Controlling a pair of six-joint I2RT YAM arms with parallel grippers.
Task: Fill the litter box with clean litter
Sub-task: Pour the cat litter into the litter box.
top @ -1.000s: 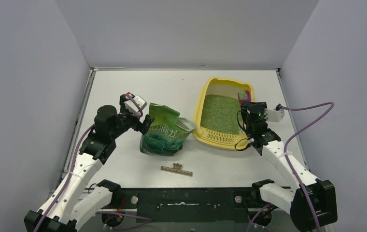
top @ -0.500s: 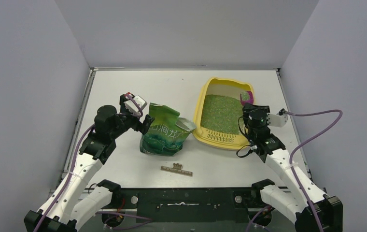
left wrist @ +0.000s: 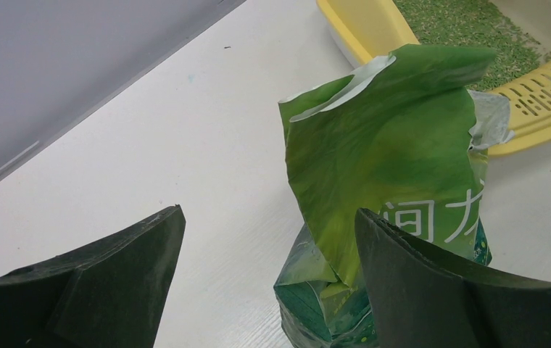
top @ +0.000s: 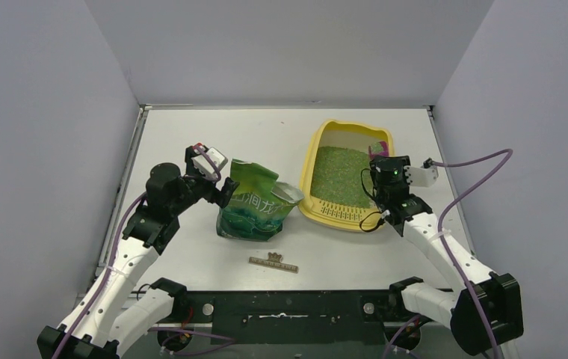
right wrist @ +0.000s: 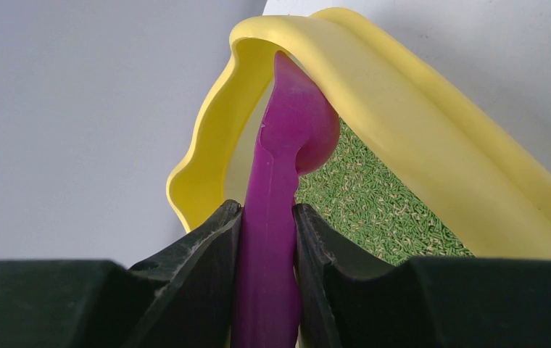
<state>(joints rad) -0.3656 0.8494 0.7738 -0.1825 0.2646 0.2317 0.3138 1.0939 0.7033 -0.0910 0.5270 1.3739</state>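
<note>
The right claw [right wrist: 267, 279] is closed on the flat handle of a smooth magenta plastic scoop [right wrist: 298, 123], with one matte black finger pressed against each side. The scoop's rounded bowl is seen tight against the inside of the curved rim of the pale yellow rectangular plastic litter box [right wrist: 403, 94]. Below the bowl, the tray floor is covered by the clean litter [right wrist: 374, 210], fine light-green granules with a coarse, sandy texture. The box is set on the right half of the white table [top: 191, 134], with its slotted grate strip at the near end.

The left claw [left wrist: 269, 214] is held wide open and nothing is gripped. The crumpled, torn-open top of a glossy dark-green bag with white characters [left wrist: 388, 145] stands beyond its fingertips, mostly behind the right one; whether it is touched cannot be told. The bag stands upright just beside the box's near-left corner. A thin dark strip [top: 273, 262] lies flat on the table nearer the arm bases.
</note>
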